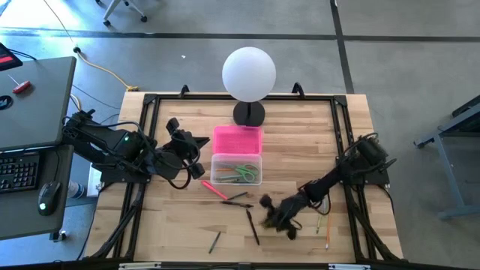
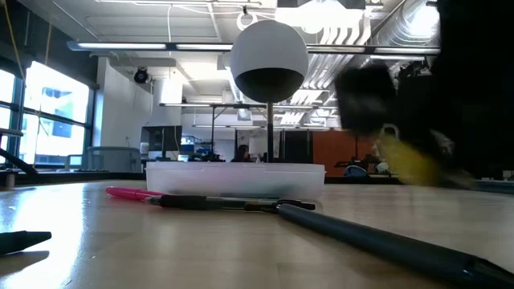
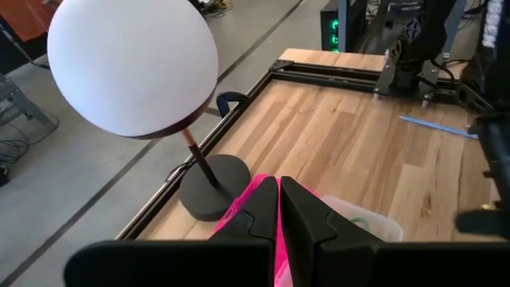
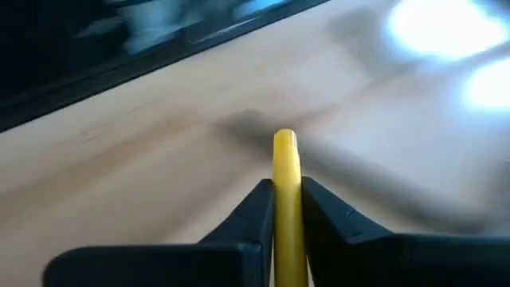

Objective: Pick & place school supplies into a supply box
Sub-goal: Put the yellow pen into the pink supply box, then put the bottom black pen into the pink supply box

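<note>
Right wrist view: my right gripper pinches a yellow pencil between its two dark fingers, the pencil's end reaching forward over bare wood. In the high view this gripper sits low and right of centre in the frame, above the table. In the low view the yellow pencil shows blurred at right of the frame, raised off the tabletop.

My left gripper has its fingers pressed together with nothing between them. In the high view it lies left of centre, just beside the left end of the supply box.

The supply box stands at the centre of the frame, open, with green and orange supplies inside; I cannot tell each item apart. Its pink lid lies touching the box's upper edge, between the box and the black base of the white globe lamp.

Loose supplies lie below the box: a pink pen at its lower left corner, black pens beside that, another black pen lower down, a pencil near the bottom edge. More thin pencils lie at lower right, near my right gripper.
</note>
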{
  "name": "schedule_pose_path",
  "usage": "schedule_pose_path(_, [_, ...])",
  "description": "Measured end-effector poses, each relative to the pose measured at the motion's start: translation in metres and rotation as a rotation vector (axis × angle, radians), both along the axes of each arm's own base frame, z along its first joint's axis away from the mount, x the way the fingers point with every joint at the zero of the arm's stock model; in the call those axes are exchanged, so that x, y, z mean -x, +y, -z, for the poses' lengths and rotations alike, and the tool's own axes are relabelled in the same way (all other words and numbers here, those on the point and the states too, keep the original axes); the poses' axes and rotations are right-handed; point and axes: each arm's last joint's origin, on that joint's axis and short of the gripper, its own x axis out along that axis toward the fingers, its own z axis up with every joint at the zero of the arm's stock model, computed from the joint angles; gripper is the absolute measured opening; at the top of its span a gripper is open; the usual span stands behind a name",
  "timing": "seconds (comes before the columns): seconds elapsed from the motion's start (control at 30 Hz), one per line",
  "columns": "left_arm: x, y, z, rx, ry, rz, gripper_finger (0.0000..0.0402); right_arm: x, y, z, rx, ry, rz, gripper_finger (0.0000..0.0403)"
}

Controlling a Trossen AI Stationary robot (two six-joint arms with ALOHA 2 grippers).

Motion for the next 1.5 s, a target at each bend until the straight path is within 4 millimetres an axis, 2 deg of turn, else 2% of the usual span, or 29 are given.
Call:
schedule_pose_path(0.1, [0.000,0.000,0.000,0.008,-0.005,-0.003,0.0046,-0.005,-0.010,-0.031,0.148,-0.202,0.112,0.0043])
schedule_pose_path(0.17, [-0.002,-0.001,0.001,0.010,-0.004,-0.007,0.0046,-0.010,-0.023,-0.046,0.233,-0.291,0.227,0.0031])
schedule_pose_path(0.23, [-0.003,-0.001,0.002,0.008,0.002,-0.006,0.0046,-0.021,-0.043,-0.061,0.222,-0.360,0.388,0.0015])
schedule_pose_path(0.3, [-0.005,-0.002,0.003,0.002,0.001,-0.012,0.0046,-0.036,-0.066,-0.072,0.133,-0.384,0.493,0.0008])
schedule_pose_path(0.43, [-0.008,-0.003,0.006,-0.021,0.004,-0.035,0.0046,-0.063,-0.105,-0.067,0.065,-0.268,0.548,0.0017])
schedule_pose_path(0.6, [-0.011,-0.005,0.009,-0.006,0.022,-0.012,0.0046,-0.086,-0.130,-0.064,0.055,-0.106,0.692,0.0010])
schedule_pose_path(0.73, [-0.012,-0.006,0.010,0.013,0.042,0.018,0.0046,-0.097,-0.136,-0.064,0.065,0.000,0.687,0.0005])
schedule_pose_path(0.87, [-0.012,-0.006,0.010,0.002,0.039,0.006,0.0046,-0.105,-0.137,-0.063,0.078,0.036,0.684,0.0024])
schedule_pose_path(1.2, [-0.012,-0.006,0.010,0.003,0.034,0.004,0.0046,-0.108,-0.139,-0.061,0.109,0.016,0.730,0.0078])
schedule_pose_path(1.5, [-0.012,-0.006,0.010,0.007,0.039,0.008,0.0046,-0.109,-0.130,-0.066,0.092,-0.020,0.709,0.0098])
